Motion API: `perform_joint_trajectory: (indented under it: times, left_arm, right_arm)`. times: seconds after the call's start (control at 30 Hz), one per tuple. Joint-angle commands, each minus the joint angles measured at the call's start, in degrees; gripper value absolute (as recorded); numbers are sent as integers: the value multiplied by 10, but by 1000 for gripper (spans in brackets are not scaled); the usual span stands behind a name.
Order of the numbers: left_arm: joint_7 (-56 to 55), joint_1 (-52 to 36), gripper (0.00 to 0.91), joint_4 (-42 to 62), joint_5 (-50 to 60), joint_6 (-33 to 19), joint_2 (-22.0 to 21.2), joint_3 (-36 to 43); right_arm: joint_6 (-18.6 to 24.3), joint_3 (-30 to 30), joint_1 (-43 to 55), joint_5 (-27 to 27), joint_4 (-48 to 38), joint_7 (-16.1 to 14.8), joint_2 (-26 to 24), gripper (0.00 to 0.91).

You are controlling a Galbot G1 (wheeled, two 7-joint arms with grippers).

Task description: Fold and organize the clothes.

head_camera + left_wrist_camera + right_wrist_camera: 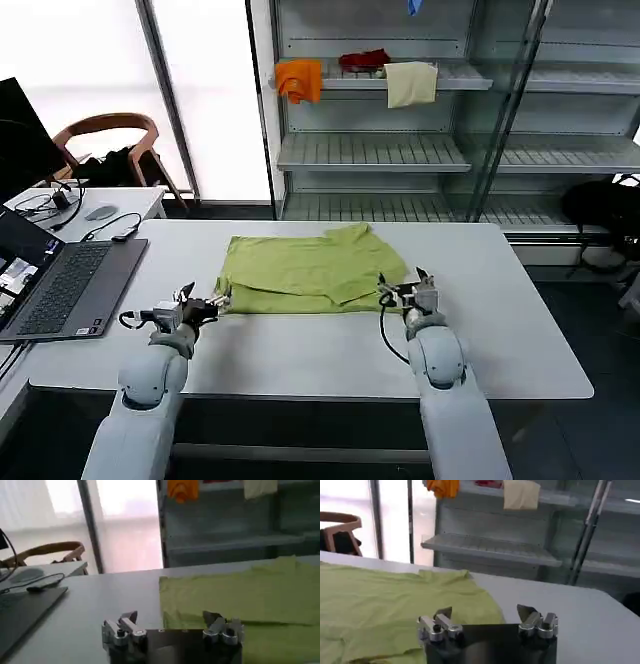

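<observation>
grey metal laptop [62, 288], one, lies open at the far left of the white matte table [520, 340], its keyboard dark; no writing on it can be read. just right of it the left gripper [203, 306] rests low over the table at the near left corner of the shirt, its two silver fingers [128, 621] spread apart and clamped on nothing, one finger over bare table and the other over the cloth's edge.

one lime yellow-green short-sleeved t-shirt of soft thin fabric [310, 270] lies flat in the middle of the table, folded into a rough rectangle with a doubled layer along its near edge and a sleeve poking out at the far right. no print or label can be made out on it.

at the shirt's near right corner sits the right gripper [403, 290], its fingers [442, 620] also spread wide and holding nothing, one finger above the cloth, the other above the table.

on a grey slatted metal shelf [440, 150] behind hang three cloths: an orange cloth [299, 79], a red cloth [364, 60] and a cream cloth [411, 83].
</observation>
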Motion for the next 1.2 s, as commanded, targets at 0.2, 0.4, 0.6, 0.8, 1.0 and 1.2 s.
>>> perform_joint_trajectory:
  times: [0.2,0.4,0.6,0.8,1.0,1.2]
  left_arm:
    - [-1,14,907,17,9,-1,-4,0]
    - [0,14,30,30,17,-6,-6,4]
    - [2,14,10,37,19,-6,-7,6]
    - [4,14,0,38,19,-6,-7,5]
    - [1,15,0,36,19,-13,-6,6]
    - [1,40,0,4,15,-14,-3,5]
  right_arm:
    - [-3,5,-40,4,11,-5,-6,312]
    - [-2,7,-48,6,10,-8,-3,0]
    - [-3,3,-46,5,17,-13,-5,0]
    - [-3,0,-43,1,17,-14,-2,0]
    - [-4,-2,-47,1,19,-17,-3,0]
    - [-5,-2,-66,28,43,-13,-3,0]
